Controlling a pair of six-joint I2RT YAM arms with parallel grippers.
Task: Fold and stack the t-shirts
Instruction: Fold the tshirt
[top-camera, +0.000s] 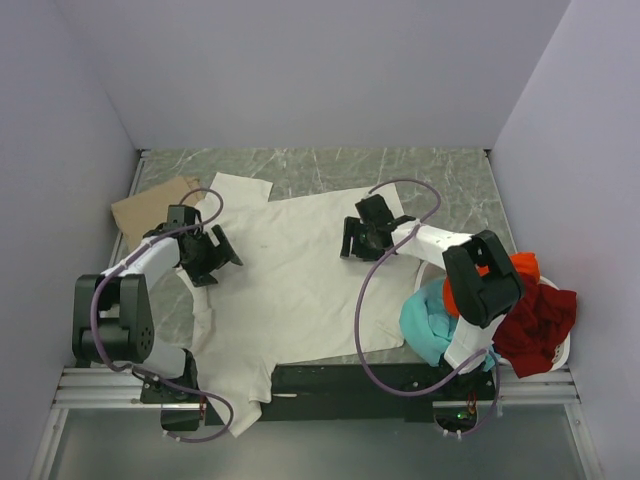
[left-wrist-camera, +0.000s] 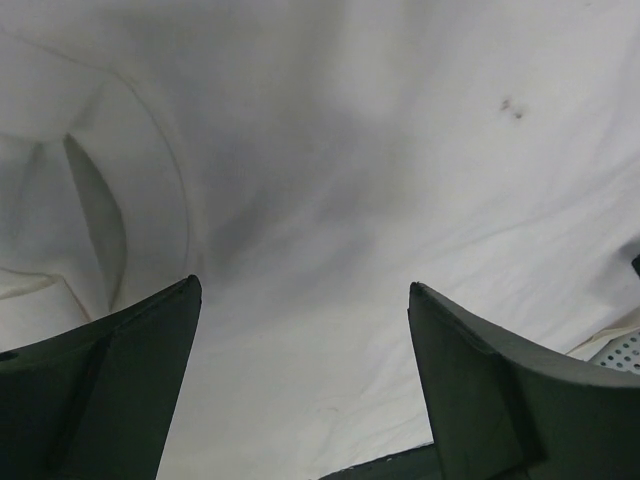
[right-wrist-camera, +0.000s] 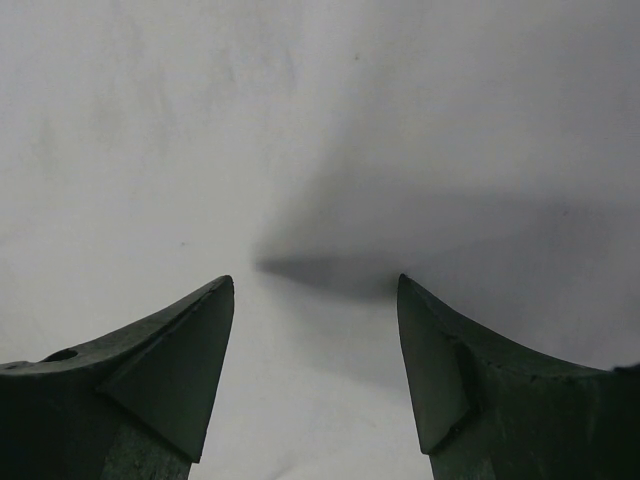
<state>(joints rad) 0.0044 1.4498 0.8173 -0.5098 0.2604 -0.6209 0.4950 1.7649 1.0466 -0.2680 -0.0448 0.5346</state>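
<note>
Tabletop (top-camera: 420, 170) w/ cream t-shirt (top-camera: 290, 280), tan shirt (top-camera: 145, 208), basket (top-camera: 564, 352); L end effector (top-camera: 210, 258) spread, R end effector (top-camera: 357, 240) spread.

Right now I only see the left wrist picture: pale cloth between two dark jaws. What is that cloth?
Observer: From above, it is a cream t-shirt spread across the table.
Operator: Where is the other arm?
Observer: The right arm reaches over the same shirt near its far right corner, jaws open, holding nothing.
Operator: Any other clothes?
Observer: A tan shirt lies far left; a teal shirt, an orange shirt and a dark red shirt are heaped in a white basket on the right.
</note>
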